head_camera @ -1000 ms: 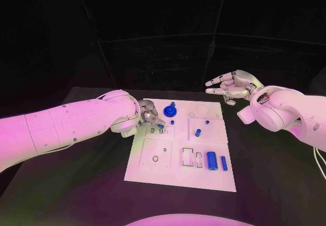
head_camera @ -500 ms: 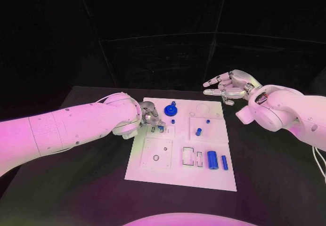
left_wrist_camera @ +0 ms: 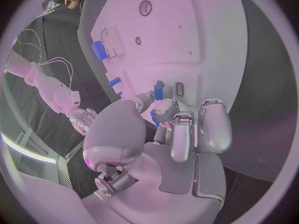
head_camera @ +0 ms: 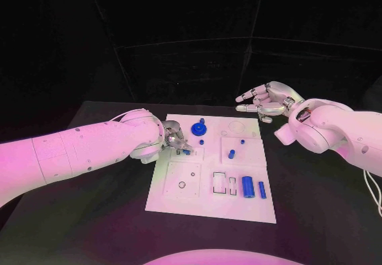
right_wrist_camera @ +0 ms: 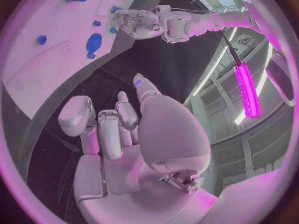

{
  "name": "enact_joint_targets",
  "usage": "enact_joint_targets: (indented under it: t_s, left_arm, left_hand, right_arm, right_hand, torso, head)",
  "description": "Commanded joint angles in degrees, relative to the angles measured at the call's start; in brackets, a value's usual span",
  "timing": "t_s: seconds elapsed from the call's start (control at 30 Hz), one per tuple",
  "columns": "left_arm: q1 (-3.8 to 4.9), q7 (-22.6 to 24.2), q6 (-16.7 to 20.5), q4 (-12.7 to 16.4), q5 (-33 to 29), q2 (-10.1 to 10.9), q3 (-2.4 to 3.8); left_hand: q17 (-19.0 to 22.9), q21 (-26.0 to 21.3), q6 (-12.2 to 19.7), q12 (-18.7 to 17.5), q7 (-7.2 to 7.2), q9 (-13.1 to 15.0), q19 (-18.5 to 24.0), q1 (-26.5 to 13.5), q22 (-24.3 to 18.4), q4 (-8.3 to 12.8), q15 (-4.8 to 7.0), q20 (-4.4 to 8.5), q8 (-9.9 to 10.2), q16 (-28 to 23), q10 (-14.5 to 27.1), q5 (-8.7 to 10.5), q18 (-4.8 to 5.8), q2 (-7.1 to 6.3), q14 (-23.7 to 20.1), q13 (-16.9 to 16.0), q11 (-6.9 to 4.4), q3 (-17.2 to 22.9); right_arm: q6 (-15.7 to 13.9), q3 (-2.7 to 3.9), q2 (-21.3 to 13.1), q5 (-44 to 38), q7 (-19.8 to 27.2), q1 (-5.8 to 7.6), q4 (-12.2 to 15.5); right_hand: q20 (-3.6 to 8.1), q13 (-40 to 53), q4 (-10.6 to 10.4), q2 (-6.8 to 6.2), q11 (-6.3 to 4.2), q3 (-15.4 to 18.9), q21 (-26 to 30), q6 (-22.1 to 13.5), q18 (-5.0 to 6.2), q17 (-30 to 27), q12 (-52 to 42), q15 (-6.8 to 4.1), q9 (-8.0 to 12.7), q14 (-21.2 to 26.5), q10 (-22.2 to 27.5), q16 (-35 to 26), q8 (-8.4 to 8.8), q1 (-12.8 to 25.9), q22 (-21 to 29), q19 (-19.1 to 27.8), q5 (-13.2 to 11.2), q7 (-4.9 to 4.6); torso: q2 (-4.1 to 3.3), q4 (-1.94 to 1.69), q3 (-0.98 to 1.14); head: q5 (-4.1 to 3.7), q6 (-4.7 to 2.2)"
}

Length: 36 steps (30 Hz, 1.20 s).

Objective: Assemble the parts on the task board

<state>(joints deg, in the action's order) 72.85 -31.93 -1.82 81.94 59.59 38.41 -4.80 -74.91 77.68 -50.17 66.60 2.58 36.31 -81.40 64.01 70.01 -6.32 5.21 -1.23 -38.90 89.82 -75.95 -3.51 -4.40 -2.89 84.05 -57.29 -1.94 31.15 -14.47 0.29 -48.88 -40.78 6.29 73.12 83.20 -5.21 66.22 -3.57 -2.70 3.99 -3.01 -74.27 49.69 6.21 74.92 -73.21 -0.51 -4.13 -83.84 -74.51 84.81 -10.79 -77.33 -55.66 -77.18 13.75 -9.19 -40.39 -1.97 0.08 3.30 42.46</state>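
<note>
White task board lies mid-surface. Left hand pinches a small blue part over the board's left edge. Right hand, fingers spread and released, hovers beyond its far right corner. A blue gear looks seated; two blue bars lie loose, so assembly seems unfinished.

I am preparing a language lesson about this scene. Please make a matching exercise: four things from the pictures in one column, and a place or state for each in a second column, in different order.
Things
1. left silver hand
2. right silver hand
3. round blue gear-like part
4. large blue cylinder part

Places or states
A. lies on the near part of the white task board
B. lies on the far part of the board
C. holds a small blue part over the board
D. raised beyond the board's far right corner, fingers apart, holds nothing

Pairs: 1-C, 2-D, 3-B, 4-A
</note>
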Motion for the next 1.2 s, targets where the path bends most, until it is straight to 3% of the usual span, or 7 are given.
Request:
enact_joint_targets:
  t_s: [0.03,0.97,1.2]
  left_arm:
    - [0.04,-0.1,-2.4,-0.1,0.8,0.0,0.00]
    - [0.06,-0.5,-3.7,-1.3,0.8,-1.0,-0.03]
    - [0.07,-0.7,-5.5,-1.5,0.8,-1.3,-0.09]
  left_hand:
    - [-15.1,0.0,0.1,0.2,-0.27,0.1,-0.2,0.4,-0.1,8.4,-0.13,-0.09,-0.2,0.2,-0.4,-0.15,0.10,0.25,5.9,0.0,0.07,8.8]
    - [-15.1,0.0,0.1,0.2,-0.26,0.1,-0.2,0.2,-0.1,8.5,-0.14,-0.09,-0.2,0.2,-0.4,-0.12,0.10,0.10,5.9,0.0,0.08,8.9]
    - [-15.1,0.0,0.1,0.2,-0.27,0.2,-0.2,0.2,-0.1,8.6,-0.15,-0.09,-0.3,0.2,-0.4,-0.09,0.09,-0.07,5.9,0.0,0.08,9.0]
  right_arm:
    - [0.3,0.05,0.0,-0.4,0.3,0.12,0.1]
    - [0.5,0.05,0.2,-0.4,0.4,0.12,0.3]
    - [0.7,0.05,0.3,-0.4,0.4,0.12,0.3]
  right_hand:
    - [-0.11,0.0,-0.1,0.45,0.04,0.3,0.3,-0.5,0.06,2.8,0.0,-0.05,0.1,-3.6,0.1,-0.2,-0.25,-0.1,0.0,0.5,0.3,0.04]
    - [-0.11,0.1,-0.1,0.51,0.03,0.4,0.3,-0.5,0.05,2.9,0.0,-0.05,0.1,-3.6,0.0,-0.1,-0.28,-0.1,0.0,0.5,0.3,0.04]
    - [-0.11,0.1,-0.1,0.51,0.03,0.4,0.3,-0.5,0.05,2.9,0.0,-0.05,0.1,-3.6,0.0,-0.1,-0.28,-0.1,0.0,0.5,0.3,0.04]
  torso:
    - [0.02,0.00,0.02]
    - [0.00,0.01,0.03]
    - [0.00,-0.03,0.04]
  head:
    - [-0.01,0.08]
    - [0.06,0.45]
    - [-0.39,0.42]
